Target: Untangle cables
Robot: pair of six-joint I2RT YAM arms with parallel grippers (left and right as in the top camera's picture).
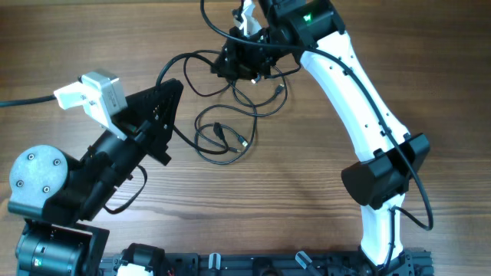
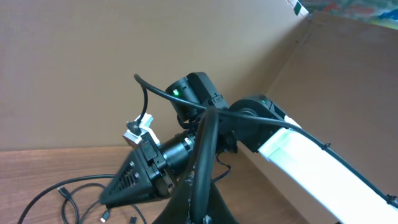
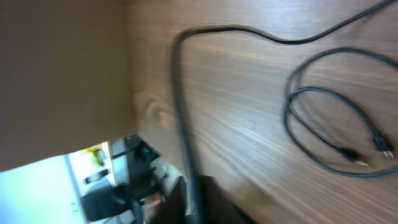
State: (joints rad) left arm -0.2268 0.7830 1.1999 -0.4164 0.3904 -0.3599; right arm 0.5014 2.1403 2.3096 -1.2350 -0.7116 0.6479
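Several thin black cables (image 1: 224, 139) lie on the wooden table. One forms a loose loop at the centre with its two plugs inside, and it shows again in the right wrist view as the cable loop (image 3: 323, 124). A tangle of cords (image 1: 257, 90) lies just above it. My right gripper (image 1: 244, 61) hangs above that tangle, shut on a cord (image 3: 177, 93) that runs from its jaws across the wood. My left gripper (image 1: 173, 86) points up and right, shut on another cord (image 2: 208, 143) that rises between its fingers toward the right gripper (image 2: 140, 180).
A brown cardboard wall (image 2: 93, 62) backs the table. The right arm's white link (image 1: 360, 107) crosses the right half. The left arm's base (image 1: 46, 180) fills the lower left. A black rail (image 1: 268, 264) runs along the front edge.
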